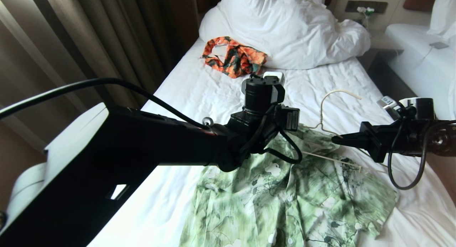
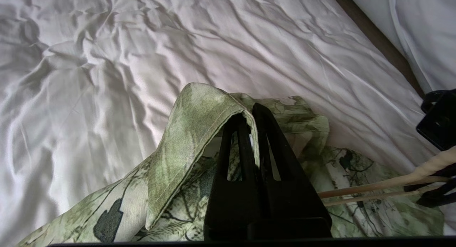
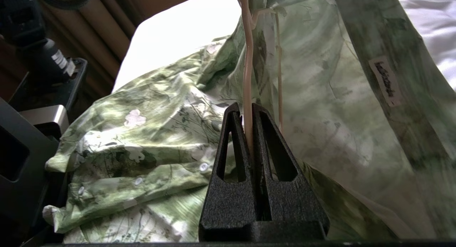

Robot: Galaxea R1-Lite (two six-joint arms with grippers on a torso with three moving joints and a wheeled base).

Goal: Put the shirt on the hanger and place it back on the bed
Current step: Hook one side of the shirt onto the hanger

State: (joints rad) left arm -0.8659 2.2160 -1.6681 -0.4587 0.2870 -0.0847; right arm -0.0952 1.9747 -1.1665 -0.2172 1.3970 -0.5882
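In the head view the shirt [image 1: 285, 200] lies across the lower centre of the bed [image 1: 199, 94], collar toward the pillow. The left gripper [image 2: 252, 113] has its jaws shut on the collar edge, lifting it. The right gripper [image 3: 248, 110], at right, has its jaws clamped on the hanger [image 1: 329, 110], whose long axis runs left-right, hook pointing up-frame; its near end sits just beside the raised collar opening

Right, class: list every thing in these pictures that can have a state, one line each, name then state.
shirt: buttoned, partly lifted at the collar
hanger: partly inside the shirt, hook sticking out
left gripper: shut on the shirt collar
right gripper: shut on the hanger wire
bed: sheet wrinkled
orange garment: crumpled on the bed
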